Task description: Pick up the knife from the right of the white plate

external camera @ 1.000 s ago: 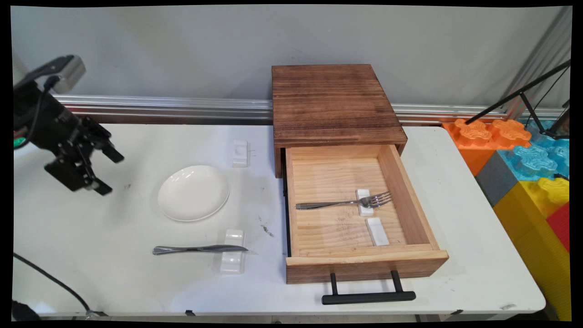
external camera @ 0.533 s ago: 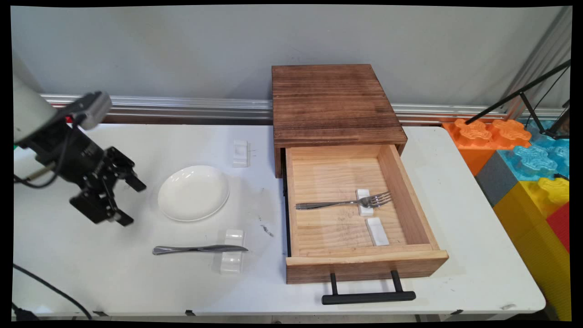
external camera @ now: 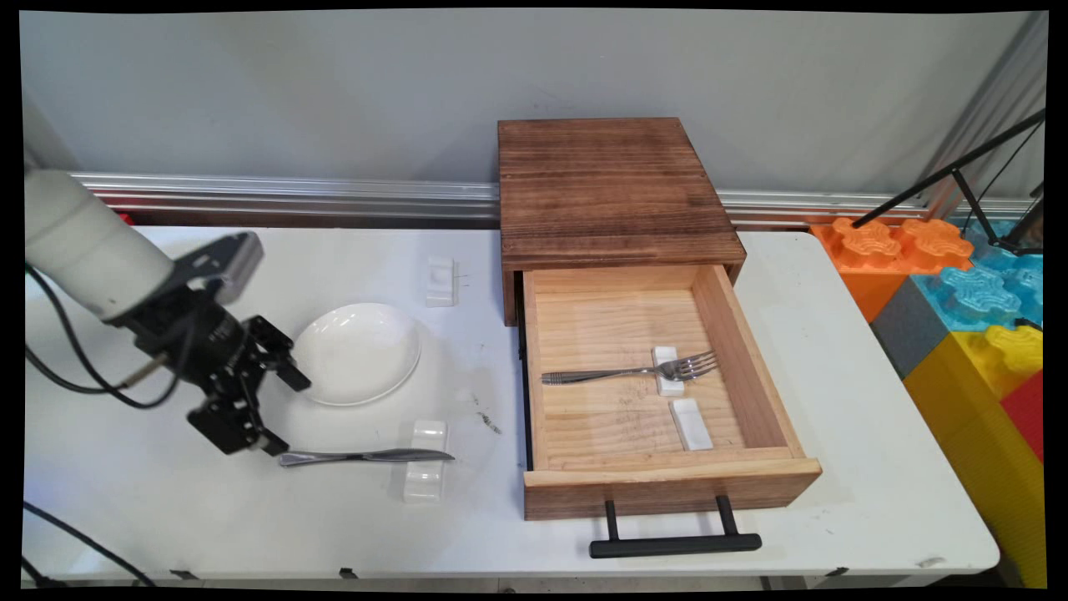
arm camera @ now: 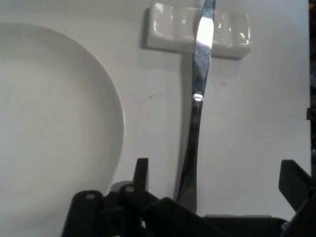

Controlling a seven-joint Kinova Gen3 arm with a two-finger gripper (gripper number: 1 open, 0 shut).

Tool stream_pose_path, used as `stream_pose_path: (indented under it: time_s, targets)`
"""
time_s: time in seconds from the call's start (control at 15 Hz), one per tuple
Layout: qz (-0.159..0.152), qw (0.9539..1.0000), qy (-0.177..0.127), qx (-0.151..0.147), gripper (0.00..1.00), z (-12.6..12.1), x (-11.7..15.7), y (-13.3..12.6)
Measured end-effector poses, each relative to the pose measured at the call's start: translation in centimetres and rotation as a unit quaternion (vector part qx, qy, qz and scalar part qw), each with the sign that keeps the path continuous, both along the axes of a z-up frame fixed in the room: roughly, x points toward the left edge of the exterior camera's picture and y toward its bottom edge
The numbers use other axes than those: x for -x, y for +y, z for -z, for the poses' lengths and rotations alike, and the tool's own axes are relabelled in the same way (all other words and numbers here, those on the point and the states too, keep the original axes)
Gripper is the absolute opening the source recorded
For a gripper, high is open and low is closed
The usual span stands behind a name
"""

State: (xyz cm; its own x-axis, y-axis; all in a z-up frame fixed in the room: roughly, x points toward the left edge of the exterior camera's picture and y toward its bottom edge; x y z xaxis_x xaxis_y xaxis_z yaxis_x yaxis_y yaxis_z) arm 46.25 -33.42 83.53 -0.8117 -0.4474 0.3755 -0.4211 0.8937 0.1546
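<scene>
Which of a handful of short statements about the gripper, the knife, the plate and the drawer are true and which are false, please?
1. The gripper is open, its fingers either side of the handle end of the knife. True.
2. The knife lies flat on the table with nothing under it. False: its blade lies across a white rest.
3. The drawer is shut. False: it is pulled out, showing its inside.
4. A fork lies in the drawer with its neck on a small white rest. True.
5. The white plate carries the knife. False: the plate is bare and the knife lies beside it.
</scene>
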Motion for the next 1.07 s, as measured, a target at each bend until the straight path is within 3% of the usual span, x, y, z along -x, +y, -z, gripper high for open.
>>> stream_pose_path:
  time_s: [0.4, 1.07]
  targets:
    - [0.023, 0.9997, -0.004, 0.005, 1.00, 3.1, 2.4, -0.8]
    - [0.037, 0.9991, -0.013, 0.015, 1.00, 5.3, 4.9, -1.5]
